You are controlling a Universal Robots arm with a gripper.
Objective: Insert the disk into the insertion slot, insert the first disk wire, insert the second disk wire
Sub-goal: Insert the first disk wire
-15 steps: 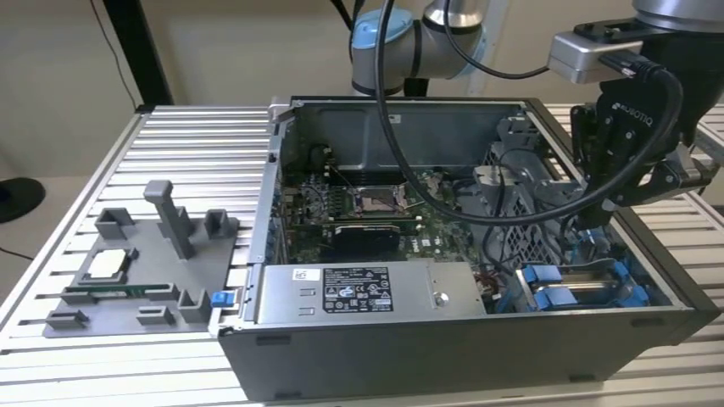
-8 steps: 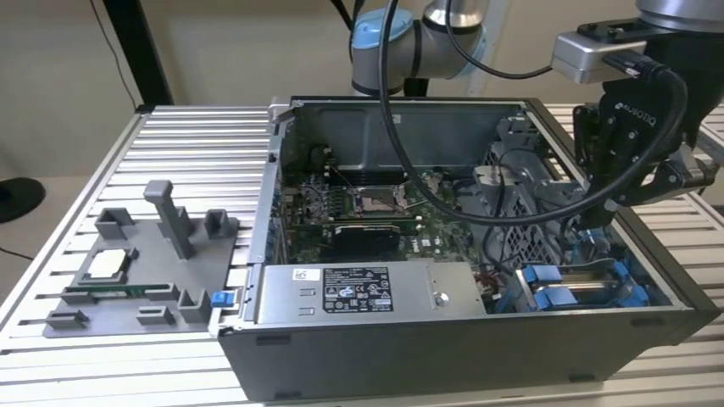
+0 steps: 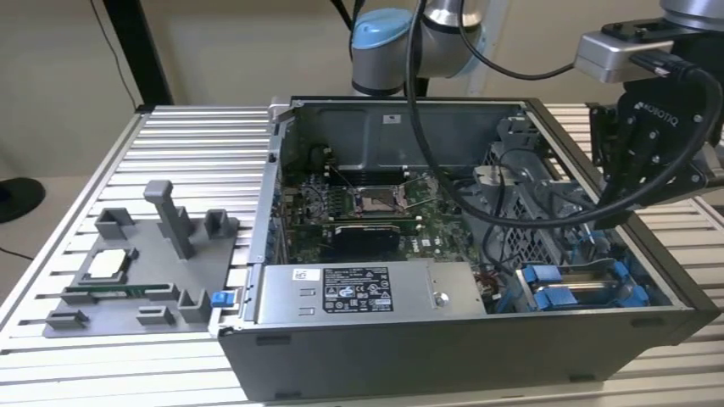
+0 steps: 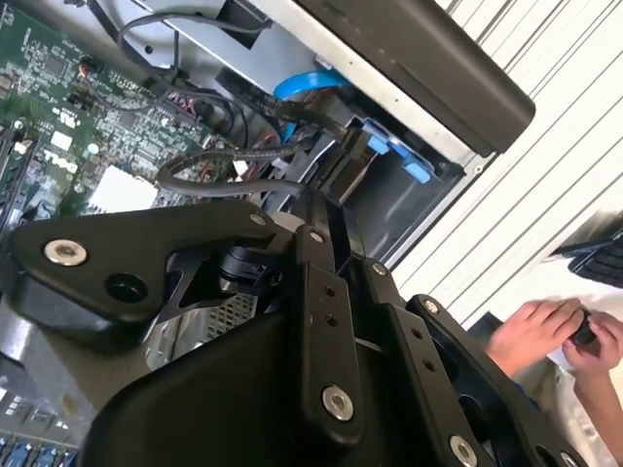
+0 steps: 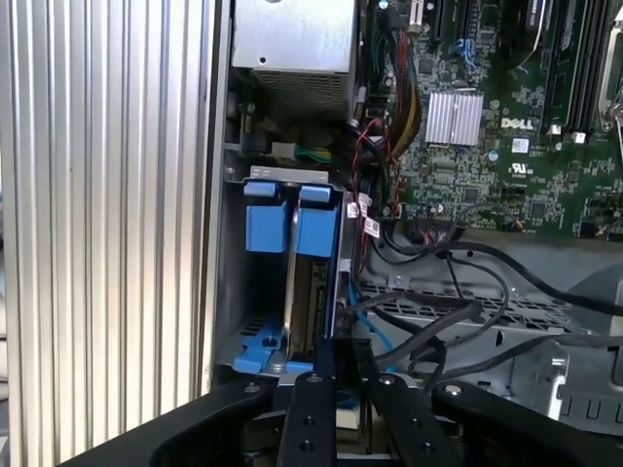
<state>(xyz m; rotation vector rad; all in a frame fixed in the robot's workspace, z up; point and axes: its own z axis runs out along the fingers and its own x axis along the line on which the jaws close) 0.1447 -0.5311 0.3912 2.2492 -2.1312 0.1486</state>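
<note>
The insertion slot [image 5: 229, 292] is the grey bay in the case corner, by the exterior view's right edge [image 3: 588, 273]. The disk [image 5: 304, 292] stands edge-on inside it, and its blue frame [image 5: 316, 232] shows at the bay's mouth. My black gripper [image 5: 341, 365] hangs just over the bay's inner side in the first wrist view, above the case's right wall in the exterior view [image 3: 620, 212]. Its fingers look shut; I cannot tell whether anything is pinched. Loose black wires [image 5: 458, 331] and a thin blue wire [image 5: 376, 336] lie beside the fingertips.
The open case sits on a ribbed metal table [image 3: 192, 144], with the motherboard [image 3: 362, 212] and the grey power-supply box [image 3: 339, 292] inside. A grey fixture tray [image 3: 136, 280] lies at the exterior view's left. A person's hands [image 4: 545, 336] are beyond the table.
</note>
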